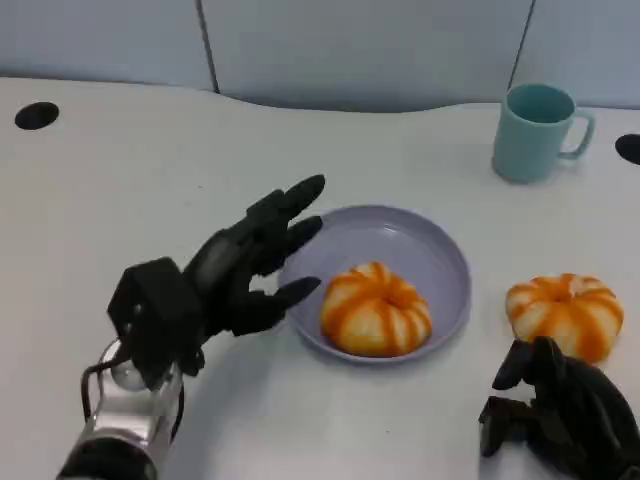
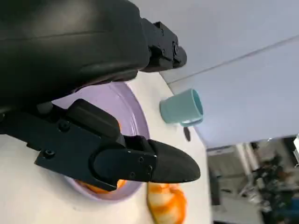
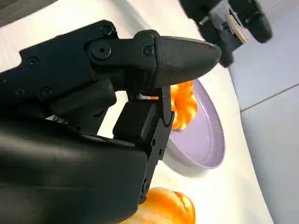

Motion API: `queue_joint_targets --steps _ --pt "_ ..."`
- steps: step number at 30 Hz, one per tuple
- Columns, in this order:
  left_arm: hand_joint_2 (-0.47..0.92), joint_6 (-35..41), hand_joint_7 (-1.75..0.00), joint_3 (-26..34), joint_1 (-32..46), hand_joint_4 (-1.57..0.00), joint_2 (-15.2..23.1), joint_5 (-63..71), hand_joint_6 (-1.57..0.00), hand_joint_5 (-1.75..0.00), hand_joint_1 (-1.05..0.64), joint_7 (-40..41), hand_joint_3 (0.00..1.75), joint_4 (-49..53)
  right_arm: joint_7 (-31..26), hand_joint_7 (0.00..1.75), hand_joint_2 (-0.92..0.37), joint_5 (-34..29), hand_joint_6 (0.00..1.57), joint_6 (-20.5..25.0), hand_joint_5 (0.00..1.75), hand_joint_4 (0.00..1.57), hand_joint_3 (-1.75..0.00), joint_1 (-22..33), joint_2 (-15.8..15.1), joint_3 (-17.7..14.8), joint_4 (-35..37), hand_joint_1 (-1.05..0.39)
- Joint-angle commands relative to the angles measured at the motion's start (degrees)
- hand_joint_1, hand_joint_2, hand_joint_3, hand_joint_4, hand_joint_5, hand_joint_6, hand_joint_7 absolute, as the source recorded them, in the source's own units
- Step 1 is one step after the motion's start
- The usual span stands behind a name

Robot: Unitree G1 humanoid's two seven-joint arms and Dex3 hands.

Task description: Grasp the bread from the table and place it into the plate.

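Observation:
A round orange-and-white bread (image 1: pixel 375 310) lies in the lavender plate (image 1: pixel 400 240) at the middle of the table. A second, similar bread (image 1: pixel 565 312) sits on the table just right of the plate. My left hand (image 1: pixel 230 275) hovers at the plate's left rim, fingers spread and holding nothing. My right hand (image 1: pixel 565 415) is low at the front right, just in front of the second bread, with nothing in it. In the right wrist view its fingers (image 3: pixel 177 53) reach out over the second bread (image 3: pixel 168 207), with the plate (image 3: pixel 205 135) and the first bread (image 3: pixel 184 105) beyond.
A teal mug (image 1: pixel 535 130) stands upright at the back right, also seen in the left wrist view as the mug (image 2: pixel 182 107). Two black cable holes (image 1: pixel 36 115) (image 1: pixel 630 148) sit near the table's far corners. A grey partition wall runs behind the table.

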Motion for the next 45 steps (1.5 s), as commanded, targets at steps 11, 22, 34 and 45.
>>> queue_joint_targets --steps 11,22,34,45 --pt "0.92 36.51 -0.28 9.05 23.63 -0.55 -6.4 -17.9 -0.78 -1.12 -0.5 7.45 0.37 -34.21 -0.9 1.0 -0.92 -0.16 1.24 1.44 1.18 1.31 -0.45 1.19 -0.91 -0.71 0.42 -0.48" --pt "0.91 45.76 -1.18 9.56 34.23 -0.7 -7.16 -17.08 -0.61 -1.47 -0.48 14.11 0.48 -48.29 -0.2 1.0 -0.92 -0.19 1.25 0.74 1.17 1.32 -0.43 1.76 -1.38 -0.73 0.03 -0.48" --pt "0.92 41.02 -1.36 10.02 32.49 -0.7 -7.04 -14.73 -0.56 -1.52 -0.5 12.52 0.48 -43.81 -0.21 1.04 -0.92 -0.21 1.21 1.12 1.2 1.29 -0.44 1.54 -1.83 -1.39 0.2 -0.46" --pt "0.91 36.48 -1.4 9.56 28.98 -0.71 -7.04 -12.92 -0.57 -1.61 -0.51 10.98 0.49 -37.12 0.47 1.04 -0.92 -0.2 1.21 1.09 1.21 1.3 -0.46 -0.39 -2.72 -2.39 3.08 -0.46"
